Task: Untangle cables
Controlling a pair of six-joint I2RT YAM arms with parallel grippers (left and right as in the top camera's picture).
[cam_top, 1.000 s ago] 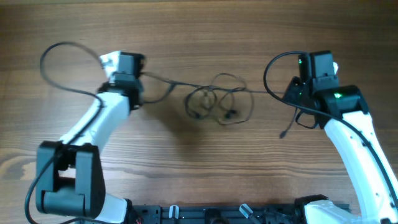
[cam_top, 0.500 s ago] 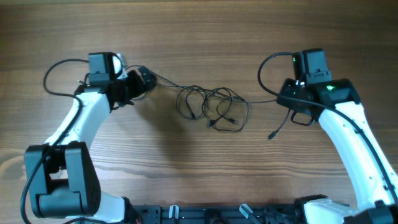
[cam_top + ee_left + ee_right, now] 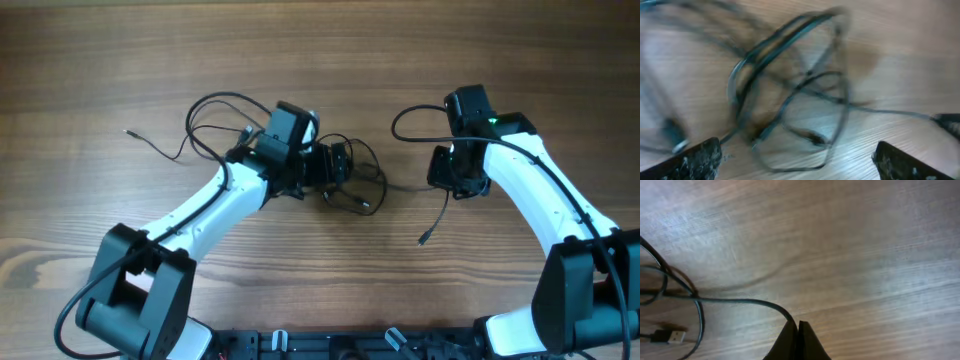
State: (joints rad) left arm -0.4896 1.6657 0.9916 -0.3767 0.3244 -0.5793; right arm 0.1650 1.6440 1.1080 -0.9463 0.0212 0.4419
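Seen from overhead, the cables (image 3: pixel 352 182) lie as a small knot of loops in the middle of the table (image 3: pixel 320 60). The left gripper (image 3: pixel 338 165) is over the knot's left side with the jaws spread wide, holding nothing. The right gripper (image 3: pixel 448 176) is just beside the knot on the right, and one strand runs to it. The left wrist view is blurred, and there the loops lie between the two open fingers (image 3: pixel 695 160), not touched. In the right wrist view the fingertips are pressed together on a single strand, and a small plug (image 3: pixel 670 337) lies near. These cords look very light, soft and a little slippery, so I think it is better to pinch one strand near a plug, not the whole knot.
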